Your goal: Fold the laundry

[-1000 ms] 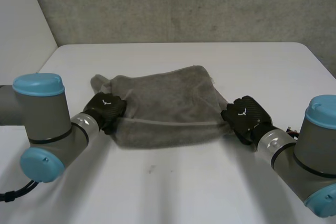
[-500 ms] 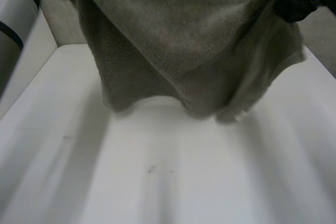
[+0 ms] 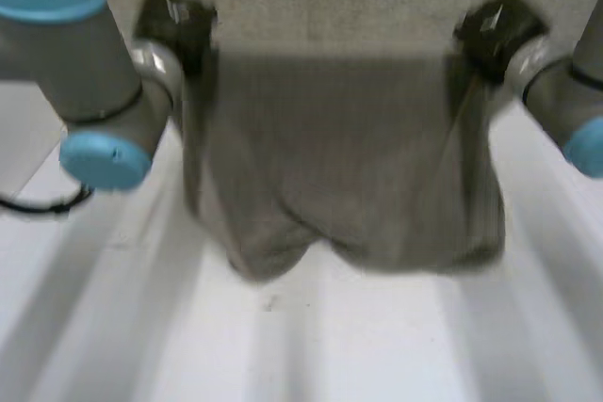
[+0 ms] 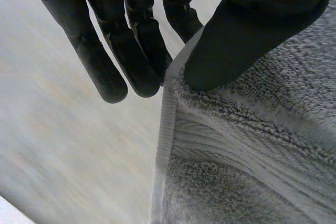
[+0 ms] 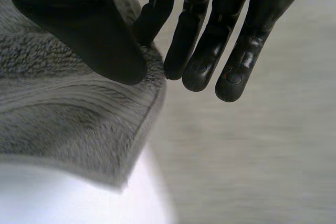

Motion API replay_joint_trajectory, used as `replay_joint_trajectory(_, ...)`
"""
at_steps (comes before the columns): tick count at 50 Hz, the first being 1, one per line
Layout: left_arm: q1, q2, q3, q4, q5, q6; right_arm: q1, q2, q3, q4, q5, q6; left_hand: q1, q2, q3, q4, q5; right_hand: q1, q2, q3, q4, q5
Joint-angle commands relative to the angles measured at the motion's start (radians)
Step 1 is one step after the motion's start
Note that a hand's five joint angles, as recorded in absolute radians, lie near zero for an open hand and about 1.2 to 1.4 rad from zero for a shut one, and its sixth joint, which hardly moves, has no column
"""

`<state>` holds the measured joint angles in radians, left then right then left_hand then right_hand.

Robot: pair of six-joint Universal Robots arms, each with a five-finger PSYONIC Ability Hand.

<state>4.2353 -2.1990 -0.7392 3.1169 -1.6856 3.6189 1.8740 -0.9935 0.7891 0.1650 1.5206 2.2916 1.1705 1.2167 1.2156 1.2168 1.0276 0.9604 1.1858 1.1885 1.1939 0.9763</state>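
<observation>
- Holding the towel (image 3: 339, 157) up by its top corners, the left hand (image 3: 176, 27) and right hand (image 3: 492, 33) each pinch one between thumb and straight fingers.
- A second ago it lay on the table (image 3: 377, 355); now it hangs.

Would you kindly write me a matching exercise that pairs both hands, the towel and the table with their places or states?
1. left hand
2. right hand
3. towel
4. table

A. white, below everything
B. grey, hanging between both hands
C. pinches the towel's upper right corner
D. pinches the towel's upper left corner

Pairs: 1-D, 2-C, 3-B, 4-A
</observation>
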Motion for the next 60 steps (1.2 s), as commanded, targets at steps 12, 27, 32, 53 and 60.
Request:
replay_joint_trajectory(12,0.005,0.283,-0.456,0.499,-0.009,-0.008,0.022,-0.263,0.447,-0.381,-0.086,0.115,0.226,0.18,0.181,0.179,0.194,0.436,0.211,0.208,0.202,0.245)
replay_joint_trajectory(27,0.012,0.18,-0.983,0.496,-0.051,-0.011,0.017,-0.165,0.912,-0.377,-0.215,0.12,0.226,0.18,0.181,0.179,0.194,0.436,0.211,0.208,0.202,0.245)
replay_joint_trajectory(32,-0.001,0.209,-1.003,0.493,-0.055,-0.011,0.017,-0.146,0.929,-0.363,-0.221,0.131,0.226,0.18,0.181,0.179,0.194,0.29,0.065,0.062,0.057,0.1)
replay_joint_trajectory(53,-0.113,0.479,-0.852,0.404,-0.048,0.006,-0.001,-0.277,0.845,-0.361,-0.149,0.674,0.226,0.18,0.181,0.179,0.194,-0.786,-1.011,-1.014,-1.019,-0.976)
replay_joint_trajectory(60,-0.176,0.515,-0.707,0.27,-0.049,0.006,0.08,-0.194,0.783,-0.36,-0.131,0.871,0.226,0.18,0.181,0.179,0.194,-0.786,-1.011,-1.014,-1.019,-0.976)
